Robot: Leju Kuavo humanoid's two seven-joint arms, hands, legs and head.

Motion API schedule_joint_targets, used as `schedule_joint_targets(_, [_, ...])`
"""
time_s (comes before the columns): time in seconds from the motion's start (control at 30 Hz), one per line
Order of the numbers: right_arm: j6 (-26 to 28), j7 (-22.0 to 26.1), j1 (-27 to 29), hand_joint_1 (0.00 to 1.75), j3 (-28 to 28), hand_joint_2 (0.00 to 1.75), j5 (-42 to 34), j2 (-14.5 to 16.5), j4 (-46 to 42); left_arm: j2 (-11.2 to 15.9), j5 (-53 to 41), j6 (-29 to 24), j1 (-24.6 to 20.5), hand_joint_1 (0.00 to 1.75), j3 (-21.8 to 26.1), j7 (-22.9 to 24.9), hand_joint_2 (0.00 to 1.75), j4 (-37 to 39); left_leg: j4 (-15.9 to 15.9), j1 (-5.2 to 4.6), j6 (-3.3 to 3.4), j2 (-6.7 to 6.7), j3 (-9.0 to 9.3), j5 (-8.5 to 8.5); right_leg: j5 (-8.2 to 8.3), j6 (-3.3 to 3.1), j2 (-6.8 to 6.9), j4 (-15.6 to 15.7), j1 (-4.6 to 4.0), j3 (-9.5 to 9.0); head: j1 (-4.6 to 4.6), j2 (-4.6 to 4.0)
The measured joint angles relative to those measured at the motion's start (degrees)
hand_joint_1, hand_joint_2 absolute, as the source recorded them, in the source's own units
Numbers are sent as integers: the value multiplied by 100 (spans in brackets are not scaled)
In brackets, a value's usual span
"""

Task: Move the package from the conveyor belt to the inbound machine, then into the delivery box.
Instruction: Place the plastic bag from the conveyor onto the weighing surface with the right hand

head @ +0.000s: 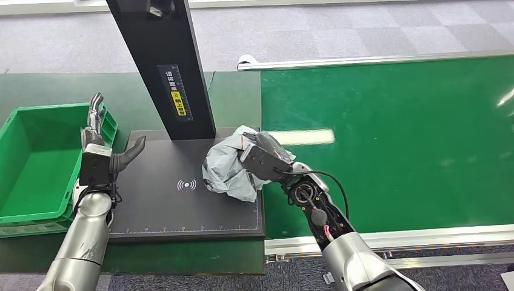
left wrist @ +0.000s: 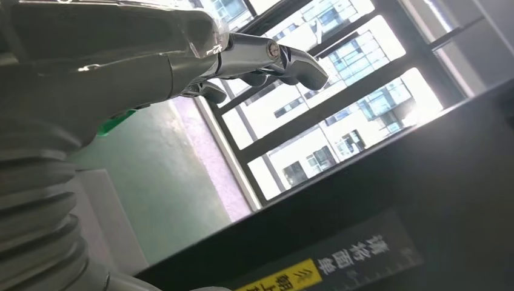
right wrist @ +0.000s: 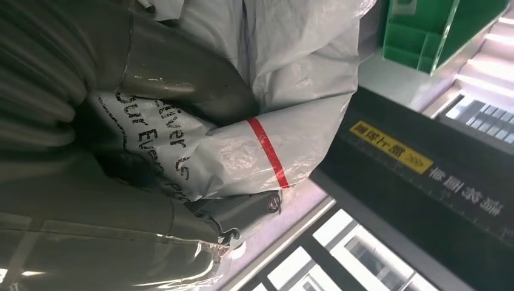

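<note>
Right hand grasping the grey package over the inbound machine, best set flat beside its scan mark; left hand released.

A parcel-sorting station in a warehouse-like hall.

We see a wide green conveyor belt with metal side rails, and beside it a black scanning platform marked with a wireless symbol and ruled edges, from which rises a black post bearing a yellow warning label. A green plastic crate stands at the platform's left side. We also notice grey carpet tiles on the floor beyond, and in the left wrist view, large windows facing other buildings.
</note>
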State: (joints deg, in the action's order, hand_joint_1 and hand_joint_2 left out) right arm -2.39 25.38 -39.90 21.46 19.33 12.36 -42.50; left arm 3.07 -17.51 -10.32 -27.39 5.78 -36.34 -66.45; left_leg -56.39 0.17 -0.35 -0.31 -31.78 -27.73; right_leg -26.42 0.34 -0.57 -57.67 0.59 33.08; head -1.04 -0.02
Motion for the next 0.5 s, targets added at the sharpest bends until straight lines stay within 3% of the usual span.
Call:
schedule_joint_targets(0.37, [-168, -4, -295, 175, 193, 175, -96, 527, 787, 4, -60, 0, -378, 0, 8, -66, 175, 640, 0, 0, -1, 2, -1, 0, 0, 0, -1, 0, 0, 4, 2, 0])
schedule_joint_targets(0.5, [-175, -8, -338, 0, 224, 175, -100, 581, 915, 4, -61, 1, -405, 0, 8, -67, 175, 728, 0, 0, -1, 2, -1, 0, 0, 0, -1, 0, 0, 3, 2, 0])
